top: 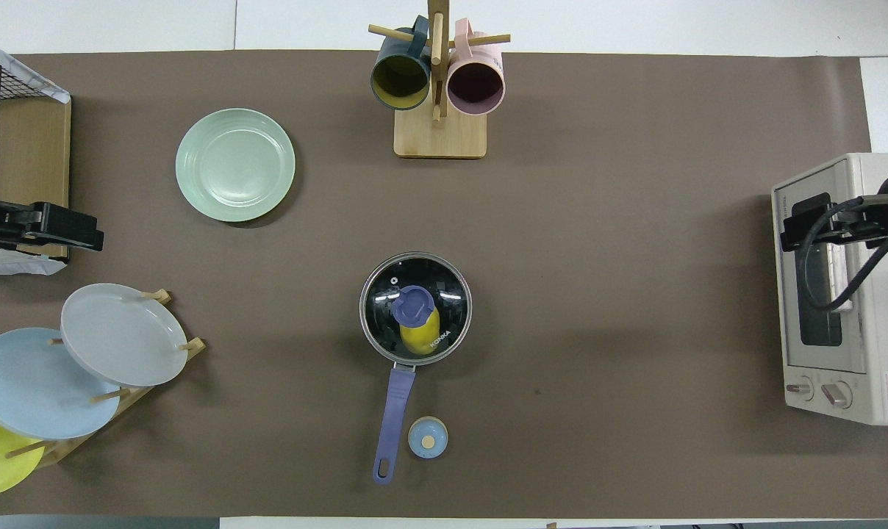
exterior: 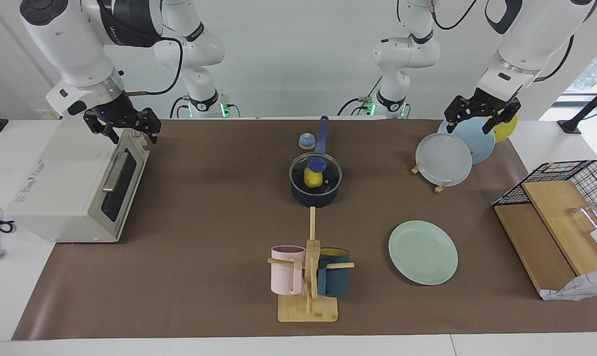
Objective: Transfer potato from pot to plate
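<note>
- Facing view, nearest the robots first: both arms wait up high, neither near the job. Left gripper (exterior: 481, 114) hangs near the plate rack (exterior: 439, 185) at the left arm's end, fingers spread, holding nothing. Right gripper (exterior: 125, 126) hangs over the toaster oven (exterior: 76, 183) at the right arm's end, also spread and empty.
- Small blue bell-like knob thing (exterior: 306, 141) sits just beside the pot handle (exterior: 322, 134), close to the robots.
- Pot (exterior: 315, 194) is mid-table, handle pointing toward the robots, prob. so an arm can grab it easily. Glass lid (top: 415, 308) is on it w/ its blue knob (top: 413, 305) on top.
- Potato (exterior: 313, 178) is inside the pot, seen thru the glass, partly under the knob. Lid has to come off first; task not yet begun, I'd judge.
- Plate (exterior: 423, 252), pale green and bare, lies flat farther from the robots than the pot, toward the left arm's end. Left arm looks best placed for the drop.
- Mug tree (exterior: 308, 277) w/ pink and teal mugs stands farthest out, in line w/ the pot; clear of the pot-to-plate path.
</note>
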You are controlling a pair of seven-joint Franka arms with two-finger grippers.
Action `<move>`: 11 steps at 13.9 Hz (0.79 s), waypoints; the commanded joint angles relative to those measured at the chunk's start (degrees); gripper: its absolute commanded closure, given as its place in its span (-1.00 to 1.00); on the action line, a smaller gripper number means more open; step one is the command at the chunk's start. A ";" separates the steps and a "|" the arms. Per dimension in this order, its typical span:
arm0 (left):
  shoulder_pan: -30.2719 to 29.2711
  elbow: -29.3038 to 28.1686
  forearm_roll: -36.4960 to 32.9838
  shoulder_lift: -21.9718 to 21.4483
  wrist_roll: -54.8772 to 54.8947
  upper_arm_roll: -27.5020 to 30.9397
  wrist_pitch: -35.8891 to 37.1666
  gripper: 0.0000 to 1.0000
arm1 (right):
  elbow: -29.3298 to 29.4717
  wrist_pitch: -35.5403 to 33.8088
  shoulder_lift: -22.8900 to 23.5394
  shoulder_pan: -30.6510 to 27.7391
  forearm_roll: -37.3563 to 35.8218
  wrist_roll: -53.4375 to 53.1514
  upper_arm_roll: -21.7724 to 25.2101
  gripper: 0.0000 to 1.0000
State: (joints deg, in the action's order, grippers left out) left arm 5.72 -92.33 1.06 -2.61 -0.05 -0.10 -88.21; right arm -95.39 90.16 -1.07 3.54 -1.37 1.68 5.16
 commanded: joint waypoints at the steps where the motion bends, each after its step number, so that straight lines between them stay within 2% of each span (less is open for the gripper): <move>1: -0.01 -0.39 -1.14 -0.90 -0.12 0.01 0.15 -1.00 | -0.50 0.90 -0.34 -0.02 0.76 1.31 0.20 -1.00; 6: -0.01 -0.39 -1.14 -0.90 -0.12 0.01 0.15 -1.00 | -0.59 0.81 -0.34 0.24 0.84 0.87 0.20 -1.00; 11: -0.01 -0.39 -1.14 -0.90 -0.12 0.01 0.15 -1.00 | -2.69 1.07 -1.30 3.22 0.84 0.51 0.11 -1.00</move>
State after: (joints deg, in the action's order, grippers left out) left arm 5.72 -92.33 1.06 -2.61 -0.05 -0.10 -88.21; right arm -95.76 90.17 -1.09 5.75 -1.29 1.68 5.14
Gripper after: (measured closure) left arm 0.000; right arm 0.000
